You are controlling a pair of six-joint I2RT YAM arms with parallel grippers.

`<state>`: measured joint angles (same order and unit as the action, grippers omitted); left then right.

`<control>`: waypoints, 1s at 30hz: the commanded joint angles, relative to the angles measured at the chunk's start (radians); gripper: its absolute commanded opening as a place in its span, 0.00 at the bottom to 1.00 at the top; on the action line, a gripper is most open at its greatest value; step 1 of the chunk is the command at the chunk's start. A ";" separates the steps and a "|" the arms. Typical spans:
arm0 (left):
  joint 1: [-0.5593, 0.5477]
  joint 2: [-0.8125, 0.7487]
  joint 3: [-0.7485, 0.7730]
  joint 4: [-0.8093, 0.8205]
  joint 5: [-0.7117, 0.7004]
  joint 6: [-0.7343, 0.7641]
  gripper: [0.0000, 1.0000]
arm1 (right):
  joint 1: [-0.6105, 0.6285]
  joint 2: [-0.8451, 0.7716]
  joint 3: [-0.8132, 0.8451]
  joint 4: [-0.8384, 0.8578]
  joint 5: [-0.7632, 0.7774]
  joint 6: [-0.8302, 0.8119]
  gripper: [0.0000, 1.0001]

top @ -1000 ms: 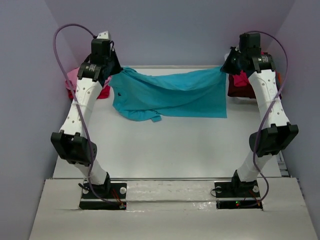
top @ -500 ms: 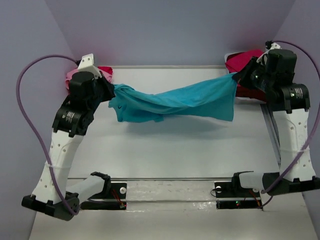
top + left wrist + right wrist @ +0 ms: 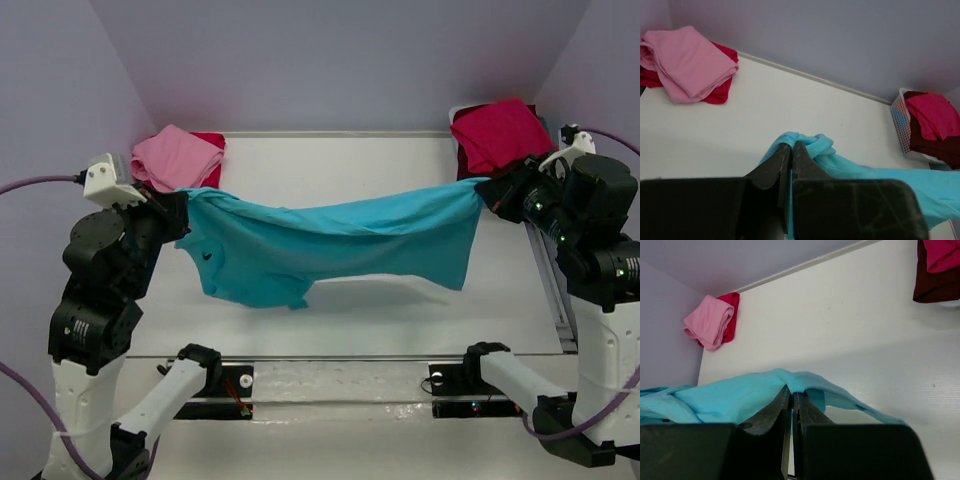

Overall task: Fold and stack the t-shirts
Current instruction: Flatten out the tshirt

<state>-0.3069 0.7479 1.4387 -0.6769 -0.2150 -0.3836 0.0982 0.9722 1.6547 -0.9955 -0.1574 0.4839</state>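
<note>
Soft even light, faint shadows

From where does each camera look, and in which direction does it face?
Top external: high behind the robot, looking down at the table; the left arm and right arm show.
Left wrist: on the left arm, facing the far wall; the shut left claw shows.
Right wrist: on the right arm, facing the far left corner; the shut right claw shows.
Shared: both wrist views show the turquoise t-shirt and pink t-shirt.
</note>
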 commanded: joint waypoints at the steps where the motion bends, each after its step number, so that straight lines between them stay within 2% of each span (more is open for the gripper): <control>1: -0.003 -0.080 0.046 0.030 -0.012 0.041 0.06 | -0.003 -0.070 0.040 0.034 0.035 0.012 0.07; 8: -0.003 -0.205 -0.001 0.016 0.028 0.012 0.06 | -0.003 -0.150 0.051 -0.057 0.041 0.024 0.07; 18: 0.037 -0.308 0.037 -0.036 0.046 0.035 0.06 | -0.003 -0.282 -0.029 -0.118 0.044 0.024 0.07; 25: 0.049 -0.306 0.078 -0.035 0.017 0.046 0.06 | -0.003 -0.300 0.002 -0.117 0.076 0.012 0.07; 30: 0.049 -0.249 0.036 0.002 -0.004 0.028 0.06 | -0.003 -0.274 -0.045 -0.112 0.094 0.031 0.07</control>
<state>-0.2665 0.4408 1.4910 -0.7593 -0.1860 -0.3573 0.0982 0.6804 1.6306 -1.1408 -0.1070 0.5091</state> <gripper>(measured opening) 0.102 0.085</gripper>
